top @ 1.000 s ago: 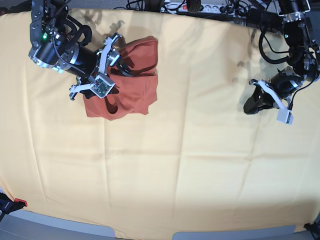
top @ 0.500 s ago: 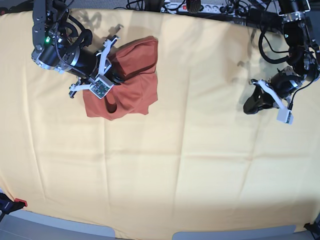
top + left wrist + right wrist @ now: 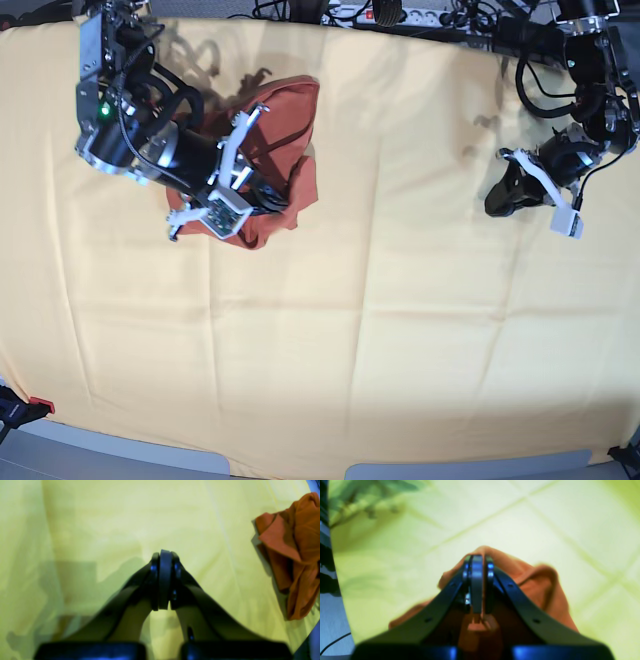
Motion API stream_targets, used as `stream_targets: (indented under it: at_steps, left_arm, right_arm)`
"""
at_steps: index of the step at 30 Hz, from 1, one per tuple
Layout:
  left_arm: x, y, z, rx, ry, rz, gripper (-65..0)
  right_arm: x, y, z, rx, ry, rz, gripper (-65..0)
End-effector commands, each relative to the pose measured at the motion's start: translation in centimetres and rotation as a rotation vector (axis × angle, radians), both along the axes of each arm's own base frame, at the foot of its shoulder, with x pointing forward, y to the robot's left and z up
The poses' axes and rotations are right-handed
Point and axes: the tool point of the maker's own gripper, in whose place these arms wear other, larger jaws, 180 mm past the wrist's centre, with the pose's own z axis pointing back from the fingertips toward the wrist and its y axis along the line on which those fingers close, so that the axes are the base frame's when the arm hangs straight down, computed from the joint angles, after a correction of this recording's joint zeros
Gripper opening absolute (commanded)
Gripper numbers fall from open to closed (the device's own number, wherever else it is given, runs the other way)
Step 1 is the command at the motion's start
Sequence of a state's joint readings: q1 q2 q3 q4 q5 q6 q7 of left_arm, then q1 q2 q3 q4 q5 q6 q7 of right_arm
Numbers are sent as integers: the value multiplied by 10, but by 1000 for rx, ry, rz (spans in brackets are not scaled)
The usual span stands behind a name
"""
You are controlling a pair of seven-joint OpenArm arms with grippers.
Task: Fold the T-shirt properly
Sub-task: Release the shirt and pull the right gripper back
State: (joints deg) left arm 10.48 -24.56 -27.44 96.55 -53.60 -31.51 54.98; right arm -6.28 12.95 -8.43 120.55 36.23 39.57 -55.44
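Note:
The rust-orange T-shirt [image 3: 296,112] lies bunched at the back left of the table in the base view. My right gripper [image 3: 268,196] is shut on a fold of it. In the right wrist view the fingertips [image 3: 476,562] are closed, with orange T-shirt fabric [image 3: 540,585] bulging around and under them. My left gripper [image 3: 497,205] is shut and empty, hovering over bare cloth at the far right, well apart from the shirt. In the left wrist view its closed gripper [image 3: 161,555] is at the centre and the crumpled T-shirt [image 3: 297,555] is at the right edge.
A pale yellow cloth [image 3: 380,330] covers the whole table, with creases. A power strip and cables [image 3: 390,14] run along the back edge. The grey table rim [image 3: 450,470] is at the front. A small red part [image 3: 38,405] sits at the front left corner.
My right arm has moved forward and to the right in the base view, pulling the shirt's fabric with it; the shirt is more bunched. My left arm has shifted only slightly.

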Motion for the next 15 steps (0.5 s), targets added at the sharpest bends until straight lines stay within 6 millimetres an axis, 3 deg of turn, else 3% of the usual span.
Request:
stream_targets:
  at_steps: [1,7,15]
  left_arm:
    - [7,0,14,-14,-52,2,-650]
    - [5,-5,11,-30,-45,3,-650]
    - [5,-9,10,-50,-46,8,-650]
  right_arm:
    - [2,9,8,34,-26,34,-618]
    - [24,28,-15,-47,-33,91,-618]
    - [50,43,1,-4,-74,91,-618]
